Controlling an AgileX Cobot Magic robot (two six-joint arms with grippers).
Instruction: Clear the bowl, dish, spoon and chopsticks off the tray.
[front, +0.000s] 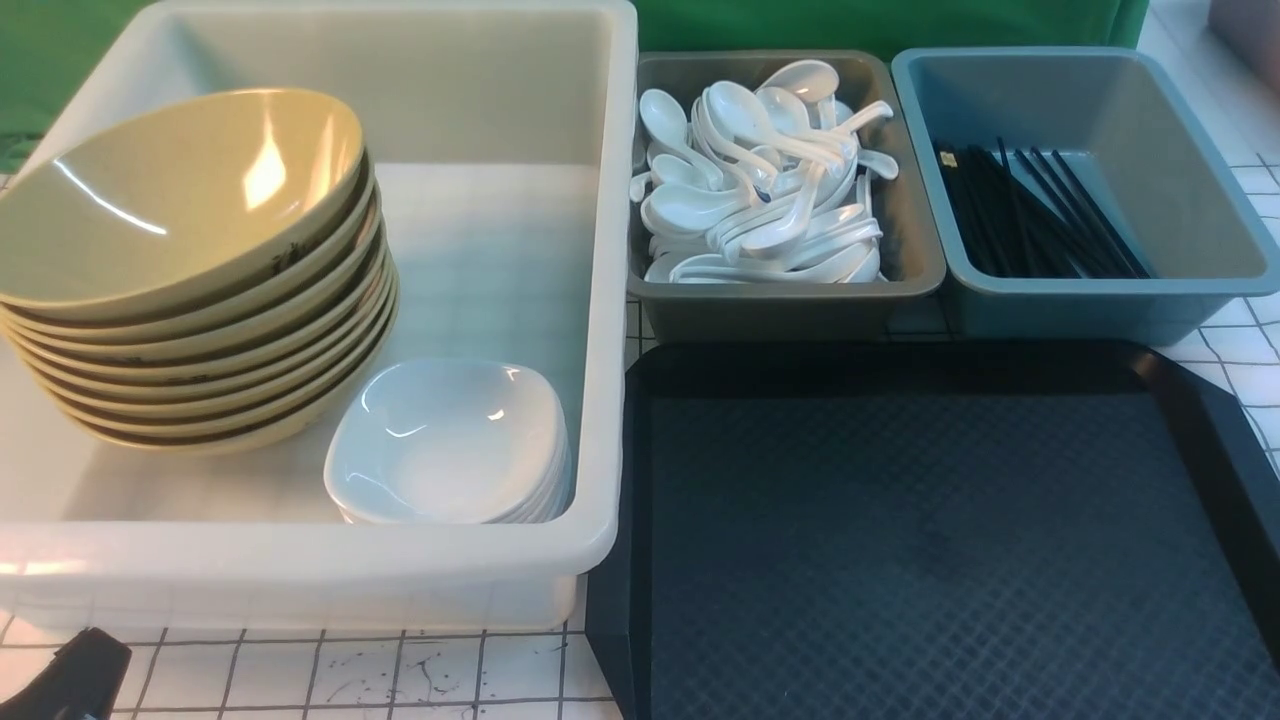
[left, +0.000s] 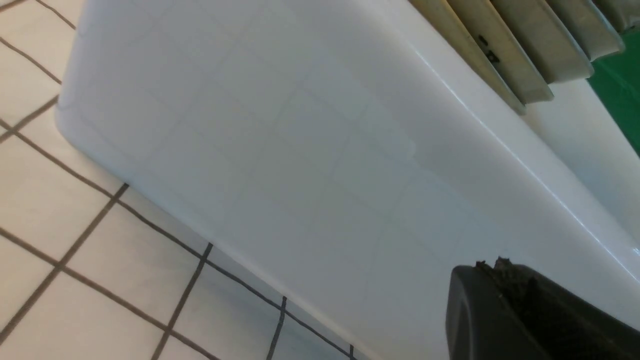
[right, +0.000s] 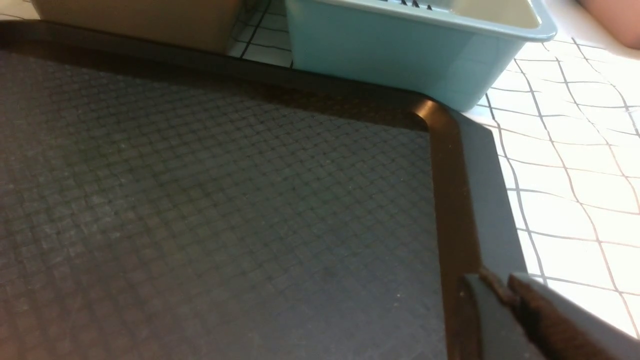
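The black tray (front: 900, 365) lies at the front right and its diamond-textured floor is bare; it also shows in the right wrist view (right: 450, 200). The top bowl (front: 180, 190) tilts on a stack of olive bowls in the white tub (front: 300, 570). The top white dish (front: 445, 440) sits on a stack beside them. Spoons (front: 760, 190) fill the grey bin (front: 790, 310). Black chopsticks (front: 1030, 215) lie in the blue bin (front: 1090, 300). My left gripper (left: 492, 265) is shut and empty, low by the tub's front wall (left: 300, 175). My right gripper (right: 500, 285) is slightly open and empty over the tray's right rim.
The tub fills the left half of the table and the two bins stand behind the tray. The blue bin (right: 400, 55) is close to the tray's far right corner. White gridded tabletop (front: 400, 670) shows in front of the tub. A green cloth hangs behind.
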